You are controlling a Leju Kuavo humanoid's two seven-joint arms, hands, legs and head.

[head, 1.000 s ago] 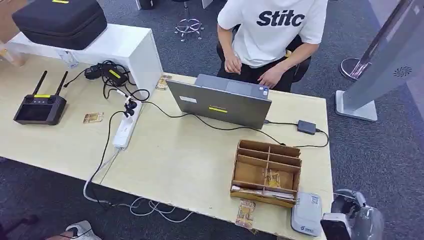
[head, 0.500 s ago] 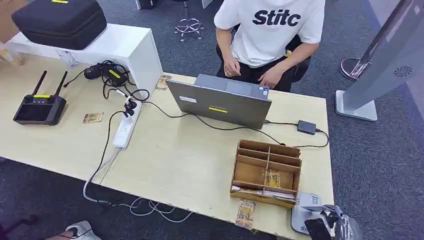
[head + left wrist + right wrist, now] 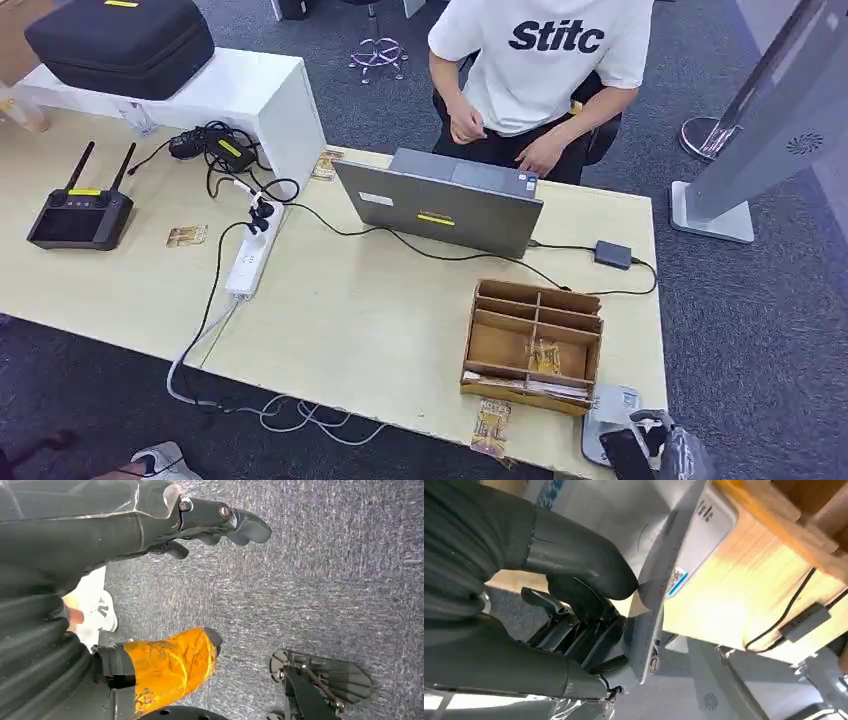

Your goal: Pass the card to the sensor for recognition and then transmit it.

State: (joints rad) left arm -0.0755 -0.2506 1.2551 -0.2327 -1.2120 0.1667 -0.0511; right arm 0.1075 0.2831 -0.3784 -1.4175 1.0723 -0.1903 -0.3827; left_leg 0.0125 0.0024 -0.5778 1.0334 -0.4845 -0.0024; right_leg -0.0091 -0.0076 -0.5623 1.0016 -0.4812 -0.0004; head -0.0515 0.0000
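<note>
A grey card [image 3: 658, 585] stands on edge, pinched between the thumb and dark fingers of my right hand [image 3: 574, 585]. In the head view that hand [image 3: 655, 450] hovers at the table's front right corner, over the near end of the grey-white sensor [image 3: 603, 415]. The right wrist view has the card's edge just above the sensor's pale top [image 3: 624, 510]; I cannot tell whether they touch. My left hand [image 3: 215, 520] hangs over the carpet with its fingers loosely apart and nothing in them.
A wooden divided box [image 3: 535, 340] holding cards sits just behind the sensor. A loose card [image 3: 492, 425] lies at the table's front edge. A laptop [image 3: 440, 205] with a seated person [image 3: 540, 70] behind it, a power strip [image 3: 250, 262] and cables lie further back.
My right hand has come in from the right of the sensor, dropped lower and moved left, and now sits over the sensor's near end with the card.
</note>
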